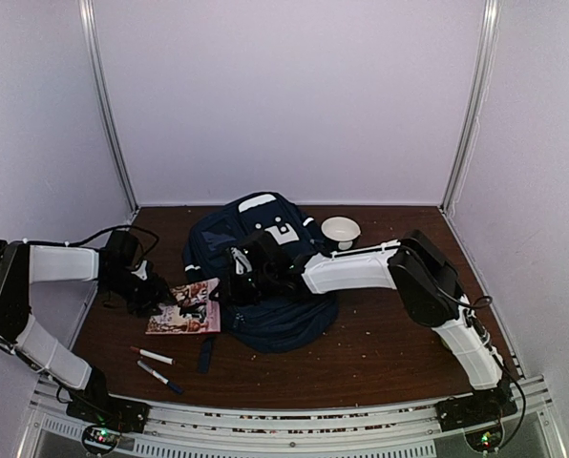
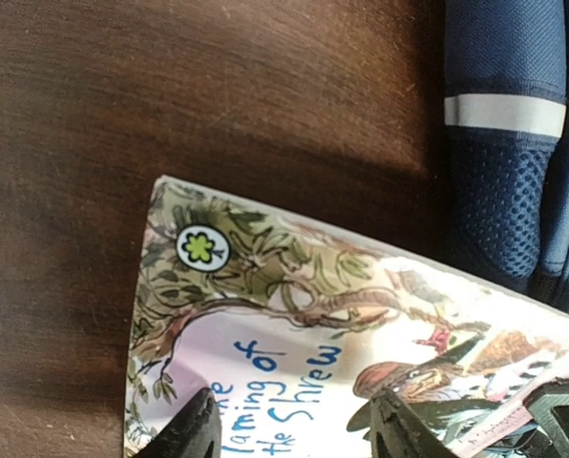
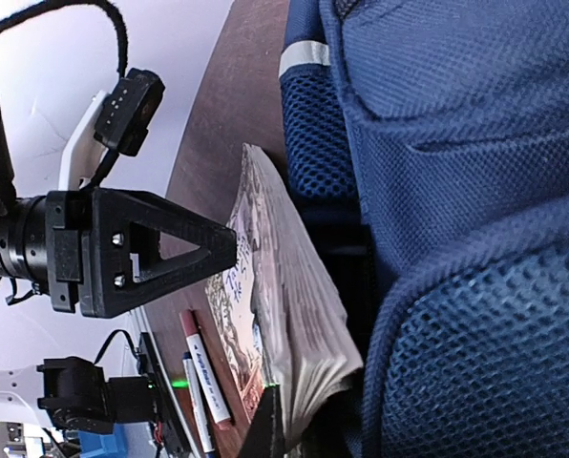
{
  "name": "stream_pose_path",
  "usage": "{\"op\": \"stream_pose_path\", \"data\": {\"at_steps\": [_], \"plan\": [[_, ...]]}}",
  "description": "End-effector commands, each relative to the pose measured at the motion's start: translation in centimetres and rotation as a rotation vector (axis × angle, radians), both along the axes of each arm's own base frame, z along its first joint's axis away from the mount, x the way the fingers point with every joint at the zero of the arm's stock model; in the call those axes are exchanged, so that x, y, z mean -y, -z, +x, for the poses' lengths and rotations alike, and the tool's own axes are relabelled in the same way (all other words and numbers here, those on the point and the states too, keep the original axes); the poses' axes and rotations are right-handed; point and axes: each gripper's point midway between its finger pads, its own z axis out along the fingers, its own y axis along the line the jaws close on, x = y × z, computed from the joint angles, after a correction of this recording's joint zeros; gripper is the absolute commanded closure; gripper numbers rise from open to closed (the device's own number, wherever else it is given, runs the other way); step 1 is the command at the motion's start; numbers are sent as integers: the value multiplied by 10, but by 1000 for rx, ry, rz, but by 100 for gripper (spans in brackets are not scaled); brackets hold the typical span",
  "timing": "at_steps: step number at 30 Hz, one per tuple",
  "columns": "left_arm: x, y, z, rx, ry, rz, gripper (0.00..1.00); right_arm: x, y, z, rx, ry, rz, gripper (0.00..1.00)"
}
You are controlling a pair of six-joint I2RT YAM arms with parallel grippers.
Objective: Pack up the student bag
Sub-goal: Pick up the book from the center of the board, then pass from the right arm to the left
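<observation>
Left pincer (image 2: 294,420): hung low over the book at the left of the surface (image 1: 361,353), fingers partly spread, the printed cover showing between them. Nothing was clamped in it.
Book (image 1: 184,307): a thin illustrated paperback, its right edge touching the bag's left side. From the right wrist it looked tipped up along that side.
Pen (image 1: 154,356): lay loose nearer the arms than the book.
Second pen (image 1: 160,377): just beside the first, nearer again.
Bag (image 1: 284,320): a big navy backpack with a white stripe and pale patches, lying flat in the middle of the surface, top toward the back wall.
Bag, handling: probably soft and floppy, light while unfilled, with mesh and padded panels that would sag and slide under a pull. Its mouth would likely fall closed unless held apart.
Bag, where to hold: best judged a zip tab, a strap or a pinched fold at the rim of the opening; a broad panel would give little to grip.
Right pincer (image 1: 235,279): reached across the bag to its left edge, fingers closed on the book's right edge.
Bowl (image 1: 341,229): small and white, at the back, just beside the bag's upper right corner.
</observation>
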Motion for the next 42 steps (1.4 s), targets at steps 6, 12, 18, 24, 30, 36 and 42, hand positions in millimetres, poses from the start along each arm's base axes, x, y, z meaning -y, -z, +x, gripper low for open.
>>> {"op": "stream_pose_path", "data": {"at_steps": [6, 12, 18, 24, 30, 36, 42], "plan": [[-21, -119, 26, 308, -46, 118, 32, 28, -112, 25, 69, 4, 223, 100], [-20, -200, 32, 522, -97, 61, 27, 79, -196, 58, 118, 75, 389, 100], [12, -257, 49, 778, -120, -68, 23, 145, -238, 106, 156, 204, 478, 100], [99, -295, 55, 1013, -41, -270, 20, 192, -250, 137, 155, 313, 545, 100], [163, -309, 70, 1090, -14, -431, 20, 213, -254, 138, 152, 352, 566, 100], [205, -300, 94, 1039, -31, -548, 21, 220, -253, 137, 134, 377, 576, 100], [222, -291, 106, 979, -64, -642, 24, 223, -259, 134, 134, 381, 605, 100]]}}
